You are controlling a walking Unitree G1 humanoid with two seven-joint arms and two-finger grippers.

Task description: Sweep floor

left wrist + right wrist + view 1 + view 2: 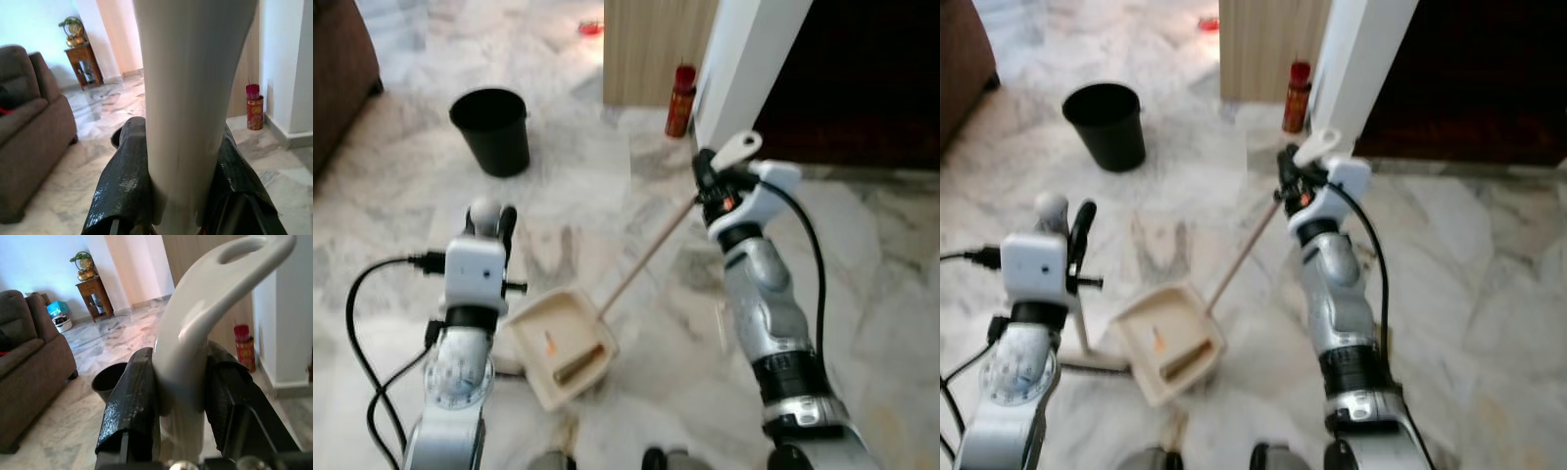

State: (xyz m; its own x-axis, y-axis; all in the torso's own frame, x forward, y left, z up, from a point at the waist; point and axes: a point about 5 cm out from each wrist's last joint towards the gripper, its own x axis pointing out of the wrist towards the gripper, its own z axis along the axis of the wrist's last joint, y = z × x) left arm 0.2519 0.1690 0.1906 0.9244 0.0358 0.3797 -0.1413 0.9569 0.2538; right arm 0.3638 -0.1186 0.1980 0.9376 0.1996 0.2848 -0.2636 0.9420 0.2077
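Observation:
A cream dustpan [563,348] lies on the marble floor in front of me with a small orange scrap [550,344] inside it. Its thin stick [646,257] slants up to a hooked beige grip [736,149], and my right gripper [710,181] is shut on that grip; the right wrist view has the grip [195,333] pinched between both black fingers [132,401]. My left gripper [497,227] is shut on the white broom handle [484,211], which fills the gap between its fingers [124,166]. The broom's pole [1082,333] runs down to the floor beside the dustpan.
A black bin [491,127] stands on the floor ahead to the left. A red canister [681,98] sits at the foot of a white pillar [744,59], beside a wooden cabinet [651,49]. A brown sofa [337,69] is at the far left.

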